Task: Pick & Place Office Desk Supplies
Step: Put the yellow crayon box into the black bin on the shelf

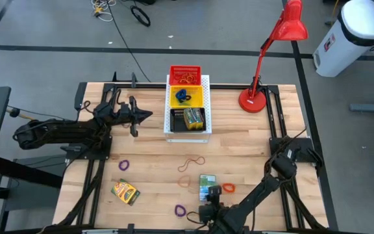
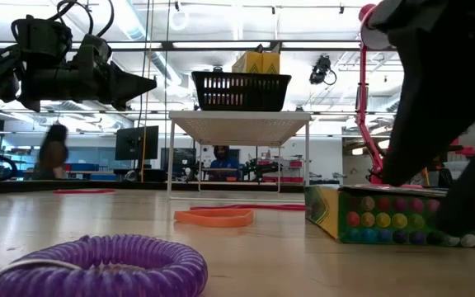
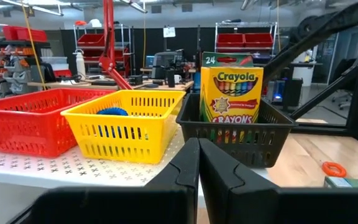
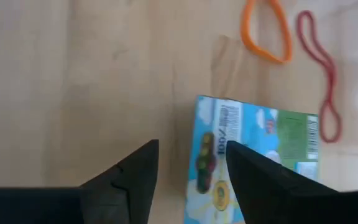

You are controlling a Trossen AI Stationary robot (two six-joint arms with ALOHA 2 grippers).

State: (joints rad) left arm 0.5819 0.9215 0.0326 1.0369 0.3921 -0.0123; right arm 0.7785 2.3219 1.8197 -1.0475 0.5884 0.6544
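I had the right gripper [image 4: 185, 180] low over the flat-lying crayon box [image 4: 253, 155], fingers parted but offset, to straddle it. Left gripper [image 3: 197, 186] pinched empty, waiting beside the baskets [image 3: 123, 118].

In the high view, the right arm's dark tool [image 1: 211, 209] covers part of the green-and-blue cardboard crayon box [image 1: 206, 183] lying flat on the wooden surface [image 1: 148, 162]. The right wrist view's lower edge cuts that box off. In the low view, the large purple coiled elastic loop [image 2: 97, 266] is blurred and cropped below. The blue item in the yellow plastic basket [image 3: 126, 121] stays mostly hidden in the left wrist view.
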